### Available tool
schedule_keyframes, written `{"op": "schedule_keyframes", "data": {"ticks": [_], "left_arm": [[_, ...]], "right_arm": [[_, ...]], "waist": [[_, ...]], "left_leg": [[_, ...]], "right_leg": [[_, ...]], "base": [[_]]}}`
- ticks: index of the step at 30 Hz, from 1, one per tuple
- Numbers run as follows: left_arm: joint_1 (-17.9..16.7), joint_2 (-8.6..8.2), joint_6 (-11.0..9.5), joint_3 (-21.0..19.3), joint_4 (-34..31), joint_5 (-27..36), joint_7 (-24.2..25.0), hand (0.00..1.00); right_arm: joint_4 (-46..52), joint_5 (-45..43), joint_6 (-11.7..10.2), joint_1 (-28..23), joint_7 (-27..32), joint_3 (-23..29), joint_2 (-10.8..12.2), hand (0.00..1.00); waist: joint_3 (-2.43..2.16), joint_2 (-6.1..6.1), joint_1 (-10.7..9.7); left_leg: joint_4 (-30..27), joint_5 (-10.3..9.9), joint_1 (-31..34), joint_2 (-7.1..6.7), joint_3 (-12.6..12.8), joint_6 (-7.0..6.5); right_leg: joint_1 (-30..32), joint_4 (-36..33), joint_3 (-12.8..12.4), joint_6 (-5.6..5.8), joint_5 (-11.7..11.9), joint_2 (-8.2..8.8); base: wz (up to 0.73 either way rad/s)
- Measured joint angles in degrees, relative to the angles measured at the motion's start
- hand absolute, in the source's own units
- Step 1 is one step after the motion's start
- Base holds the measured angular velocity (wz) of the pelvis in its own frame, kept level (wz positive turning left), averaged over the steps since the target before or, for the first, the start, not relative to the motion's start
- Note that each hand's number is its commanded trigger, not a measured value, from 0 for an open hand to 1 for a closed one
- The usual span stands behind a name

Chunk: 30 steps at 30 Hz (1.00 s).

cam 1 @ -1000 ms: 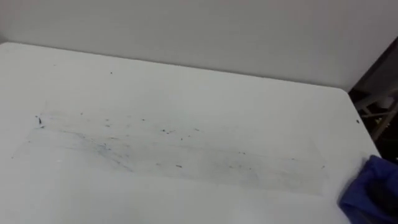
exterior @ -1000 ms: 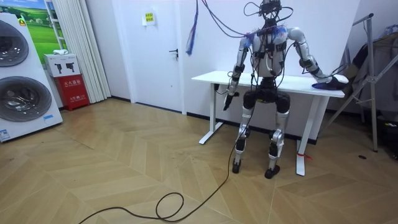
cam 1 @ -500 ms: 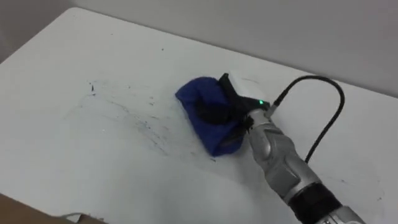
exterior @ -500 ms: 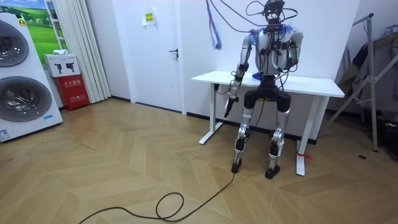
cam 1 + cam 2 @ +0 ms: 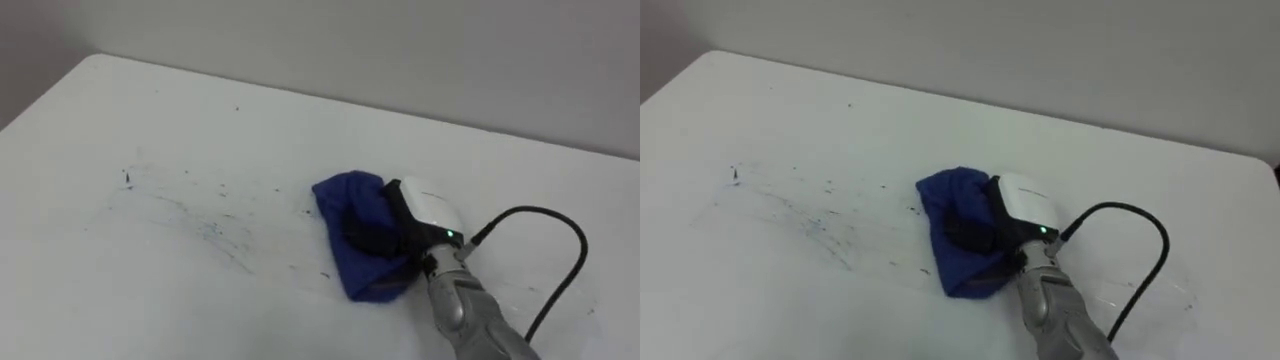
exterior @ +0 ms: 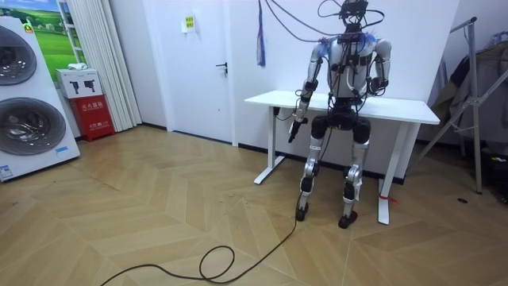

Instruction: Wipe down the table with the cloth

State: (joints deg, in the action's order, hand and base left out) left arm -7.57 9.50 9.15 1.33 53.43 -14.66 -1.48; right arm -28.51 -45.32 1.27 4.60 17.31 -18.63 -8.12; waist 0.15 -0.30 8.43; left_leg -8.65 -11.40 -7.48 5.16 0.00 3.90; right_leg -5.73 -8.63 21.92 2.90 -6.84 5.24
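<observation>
Left eye view: right robot hand (image 5: 425, 212) grips blue cloth (image 5: 345, 195) on bench (image 5: 200, 110); press flat, sweep left over ink marks (image 5: 215, 232), overlapping passes.

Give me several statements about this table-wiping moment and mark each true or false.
1. The right hand rests on a blue cloth on the white table. True.
2. The left hand presses on the tabletop as well. False: in the room view it hangs at the robot's side, below the tabletop.
3. Dark marks show on the table to the left of the cloth. True.
4. The cloth lies at the table's left edge. False: it is near the middle, well in from that edge.
5. The robot kneels at the table. False: it stands at it.
</observation>
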Motion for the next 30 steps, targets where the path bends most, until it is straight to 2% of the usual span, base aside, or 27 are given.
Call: {"op": "schedule_keyframes", "data": {"ticks": [4,9,14,17,24,30], "left_arm": [[0.0,-0.03,0.0,0.0,-0.5,-1.2,-0.1,0.0],[0.1,-0.09,-1.0,0.9,-0.6,-0.6,-0.1,0.0],[0.4,-0.83,-1.2,1.1,-0.6,-0.5,0.0,0.0],[0.4,-1.03,-2.3,1.1,-0.6,-0.5,0.3,0.0],[0.4,-1.09,-2.4,1.2,-1.0,-0.5,2.4,0.0],[0.5,-1.11,-2.5,1.1,-2.4,-0.4,3.4,0.0]], "right_arm": [[-0.5,-0.1,-1.2,-1.9,2.0,2.3,-0.3,0.0],[0.0,-1.7,-1.8,-3.2,3.3,2.3,-1.7,0.0],[0.7,-3.6,-2.5,-3.6,3.2,2.0,-1.7,0.0],[0.9,-4.0,-2.7,-3.6,3.0,2.0,-1.7,0.0],[3.0,-3.8,-2.5,-3.7,-1.0,2.1,-2.3,0.0],[3.2,-3.7,-2.4,-3.7,-1.4,2.6,-2.6,0.0]], "waist": [[-0.04,-0.01,-0.4],[-0.24,0.08,-0.6],[-0.52,0.29,-0.8],[-0.52,0.3,-1.0],[-0.46,0.46,-1.9],[-0.49,0.52,-3.0]], "left_leg": [[-0.1,-0.3,0.8,-0.11,0.0,-0.25],[-0.1,-0.2,0.5,-0.13,0.2,-0.27],[0.1,-0.2,-0.3,-0.09,1.5,-0.34],[0.1,-0.3,-0.5,-0.09,1.8,-0.34],[0.4,-0.3,-1.1,-0.09,2.5,-0.41],[0.4,-0.3,-1.1,-0.09,2.6,-0.41]], "right_leg": [[0.9,-0.2,-0.3,0.35,0.2,0.07],[0.7,-0.5,-0.7,-0.06,0.5,0.03],[0.7,-0.5,-1.8,-0.05,0.5,-0.03],[0.7,-0.5,-2.1,-0.05,0.5,-0.03],[0.8,-1.1,-3.0,-0.03,0.4,-0.05],[1.0,-1.2,-3.2,0.0,0.4,-0.05]], "base": [[0.0],[-0.02],[-0.1],[-0.05],[-0.05],[0.0]]}}
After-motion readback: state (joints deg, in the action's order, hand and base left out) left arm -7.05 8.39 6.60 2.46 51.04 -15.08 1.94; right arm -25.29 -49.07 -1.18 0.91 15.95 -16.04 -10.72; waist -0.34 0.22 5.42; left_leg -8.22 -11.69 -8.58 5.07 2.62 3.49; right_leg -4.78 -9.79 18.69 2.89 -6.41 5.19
